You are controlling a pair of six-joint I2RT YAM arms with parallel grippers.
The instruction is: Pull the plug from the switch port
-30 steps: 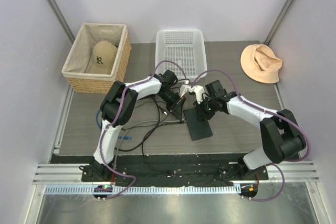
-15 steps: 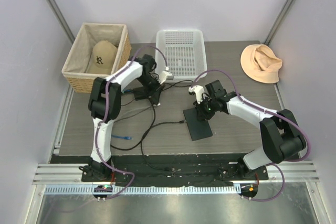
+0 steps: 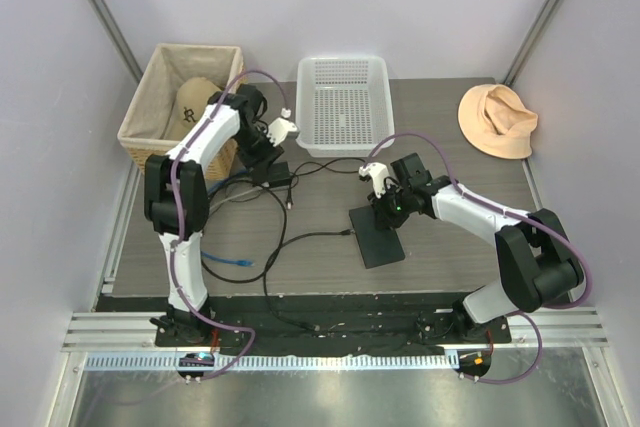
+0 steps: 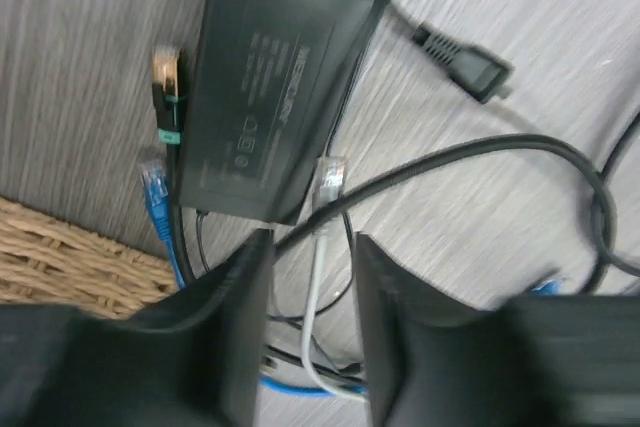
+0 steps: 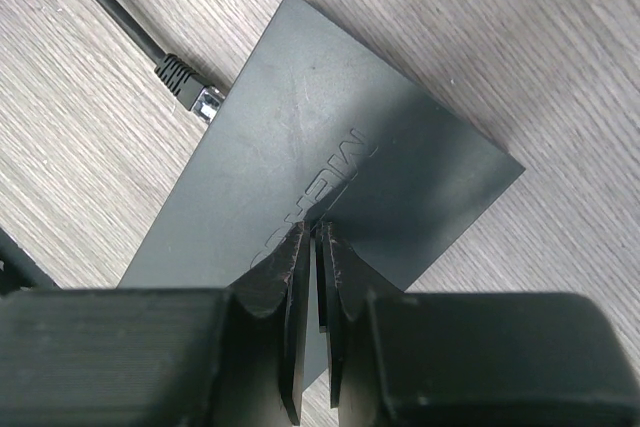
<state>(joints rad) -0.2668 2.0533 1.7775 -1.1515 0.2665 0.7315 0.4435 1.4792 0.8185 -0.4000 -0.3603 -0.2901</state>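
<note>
The flat black switch box (image 3: pixel 380 242) (image 5: pixel 300 147) lies mid-table. My right gripper (image 3: pixel 383 209) (image 5: pixel 318 227) is shut, its tips pressed on the box's top face. A black cable's plug (image 5: pixel 190 87) (image 3: pixel 345 233) meets the box's left edge; whether it sits in the switch port I cannot tell. My left gripper (image 3: pixel 266 154) (image 4: pixel 312 247) hovers open far to the left, over the adapter brick (image 4: pixel 270 87) and a tangle of cords. A white cord (image 4: pixel 318 277) runs on the table under its gap, held by nothing. A loose black plug (image 4: pixel 465 62) lies in front of the brick.
A wicker basket (image 3: pixel 150 142) holding a cap stands back left, right beside the left arm. A white plastic basket (image 3: pixel 343 102) is at the back centre, a peach hat (image 3: pixel 497 119) back right. Blue cable ends (image 3: pixel 228 262) (image 4: pixel 152 192) and black cords trail across the left half.
The left arm swung from the switch box back and left toward the wicker basket, the cords shifting left with it, and its jaws widened. The right gripper has not moved.
</note>
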